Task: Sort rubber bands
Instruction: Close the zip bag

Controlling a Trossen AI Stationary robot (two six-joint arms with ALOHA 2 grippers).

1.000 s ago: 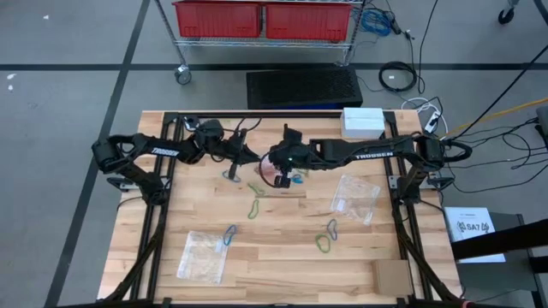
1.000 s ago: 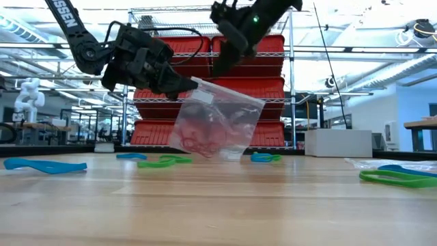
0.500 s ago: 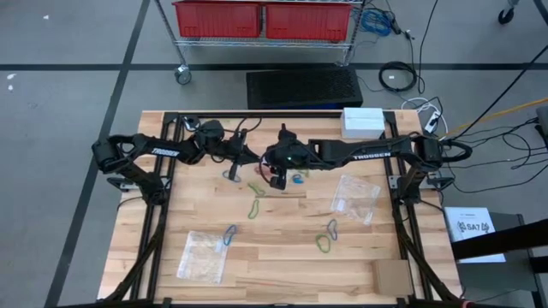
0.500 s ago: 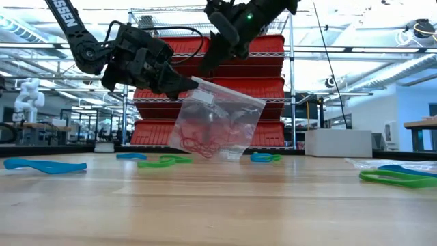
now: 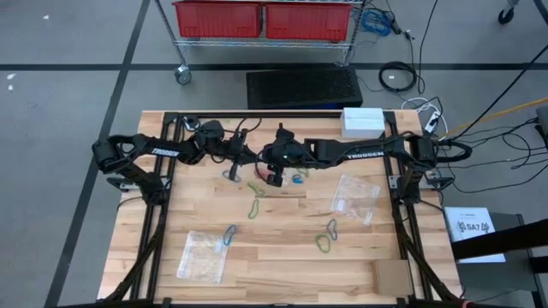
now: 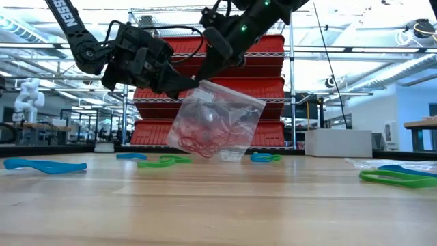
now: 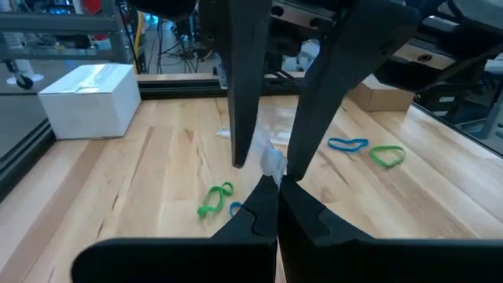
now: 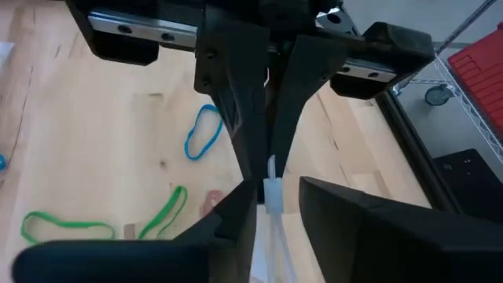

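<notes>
- Since a second ago the right gripper [image 6: 205, 68] has shifted left toward the left gripper [image 6: 183, 85], closing in on the top edge of the clear plastic bag [image 6: 217, 121]; the bag hangs much as it did.
- The left gripper's jaws are closed on the bag's upper left corner, holding it up above the far middle of the tabletop [image 5: 282, 257].
- The right gripper sits at the bag's mouth just beside the left one; in the right wrist view its jaws stand slightly apart with the bag's thin top edge between them, and I cannot tell whether they actually pinch it.
- Red rubber bands [image 6: 201, 143] lie bunched in the bottom of the hanging bag.
- Loose on the tabletop: a green rubber band [image 5: 256, 208] near the middle, a blue rubber band [image 5: 229, 234] nearer and to the left, and a blue and green pair [image 5: 328, 233] nearer and to the right.
- A second clear bag [image 5: 354, 196] lies flat on the right, and a third [image 5: 202, 256] lies at the near left.
- A white box [image 5: 363, 121] sits at the far right edge of the tabletop.
</notes>
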